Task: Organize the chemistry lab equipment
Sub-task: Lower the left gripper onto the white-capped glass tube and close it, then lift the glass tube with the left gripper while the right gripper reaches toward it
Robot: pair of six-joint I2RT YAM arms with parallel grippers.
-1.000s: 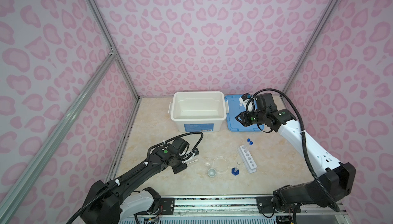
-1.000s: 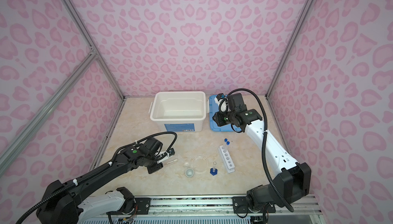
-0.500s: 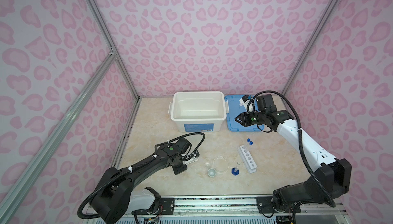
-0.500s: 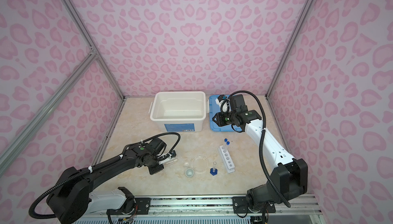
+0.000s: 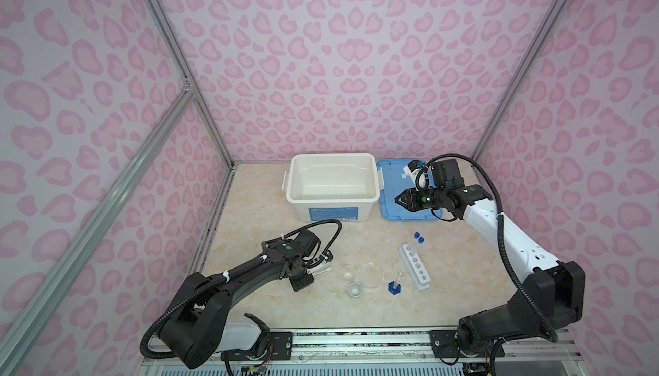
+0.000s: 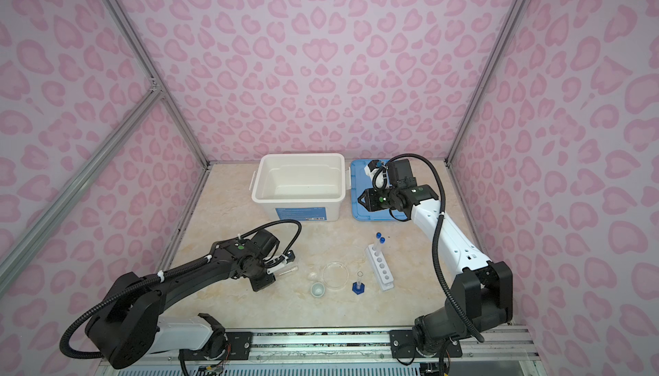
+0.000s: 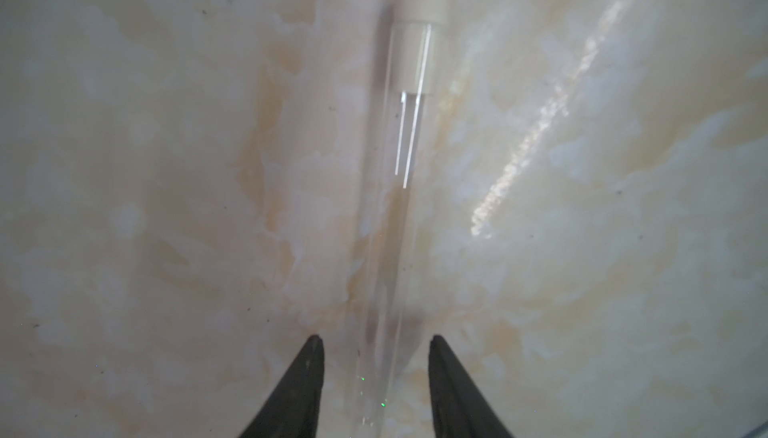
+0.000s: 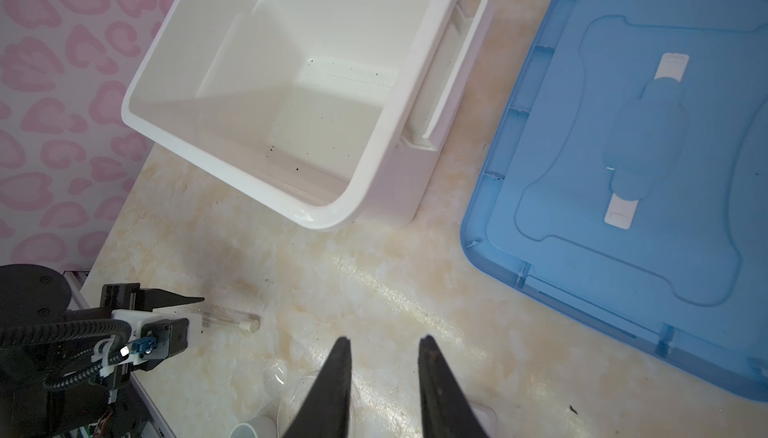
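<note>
Since a second ago the rear links of the left arm have been raised and swung inward, while the left pincer (image 7: pixel 374 337) has hardly been shifted; the right pincer (image 8: pixel 384 338) has been kept almost where it was. A white-capped test tube (image 7: pixel 392 207) is seen lying flat on the table (image 7: pixel 166 166). The left pincer is held spread astride the end away from the cap, with a gap on each side, so nothing is pinched yet. The right pincer is likewise spread and empty, raised over the blue lid (image 8: pixel 561 249) near the white bin (image 5: pixel 331 200). Two blue-capped tubes (image 5: pixel 418 238) are already stood in the rack (image 5: pixel 417 270); the dish (image 5: pixel 371 275), cup (image 5: pixel 355 289) and cylinder (image 5: pixel 394 286) are left beside it. Pickup of the loose tube is judged to be in hand: the jaws must be closed gently on the glass, then the tube lifted, turned upright and lowered into a free hole
</note>
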